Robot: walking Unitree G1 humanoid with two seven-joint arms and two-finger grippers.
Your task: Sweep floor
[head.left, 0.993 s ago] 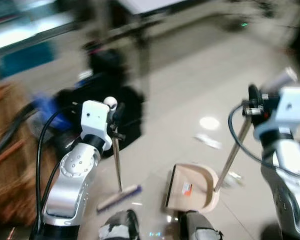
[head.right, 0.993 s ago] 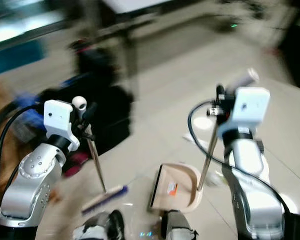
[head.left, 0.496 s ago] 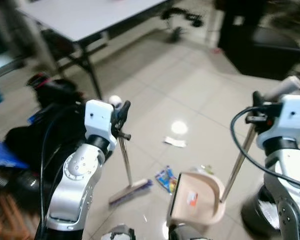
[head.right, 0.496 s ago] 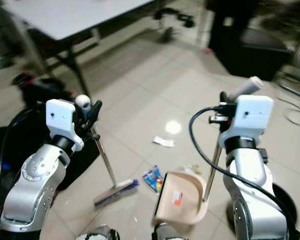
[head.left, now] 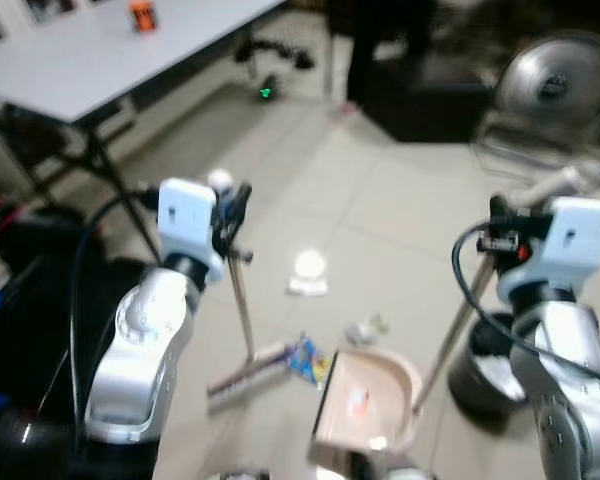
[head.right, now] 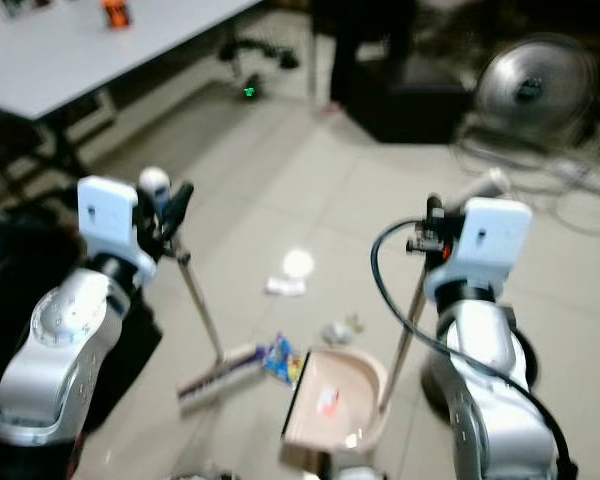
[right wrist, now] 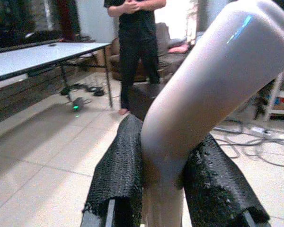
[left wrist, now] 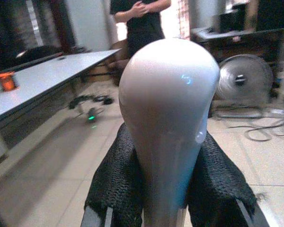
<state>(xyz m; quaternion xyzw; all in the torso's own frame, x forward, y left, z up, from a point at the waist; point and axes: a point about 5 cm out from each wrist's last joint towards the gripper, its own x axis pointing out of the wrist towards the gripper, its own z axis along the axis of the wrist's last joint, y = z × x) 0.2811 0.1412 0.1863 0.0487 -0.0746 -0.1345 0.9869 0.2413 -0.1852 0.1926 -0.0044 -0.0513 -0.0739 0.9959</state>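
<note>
My left gripper [head.left: 234,206] is shut on the rounded top of the broom handle [left wrist: 168,109], with its black fingers [left wrist: 114,182] pressing both sides. The broom head [head.left: 246,362] rests on the tiled floor. My right gripper [head.left: 499,226] is shut on the dustpan's long handle [right wrist: 199,94]. The beige dustpan [head.left: 366,398] sits on the floor close before me, right of the broom head. A colourful wrapper [head.left: 308,358] lies between broom and dustpan. A white paper scrap [head.left: 307,286] and a small crumpled bit [head.left: 366,327] lie just beyond.
A white table [head.left: 90,65] with an orange object [head.left: 142,14] stands far left. A floor fan [head.left: 553,84] and cables [right wrist: 255,142] are far right. Black bags [head.left: 25,300] lie at my left, a dark round bin [head.left: 478,368] at my right. A person [right wrist: 138,45] stands beyond.
The camera has swung round: the table has slid left in the picture, and the fan and more litter have come into view. Both grippers still hold broom and dustpan.
</note>
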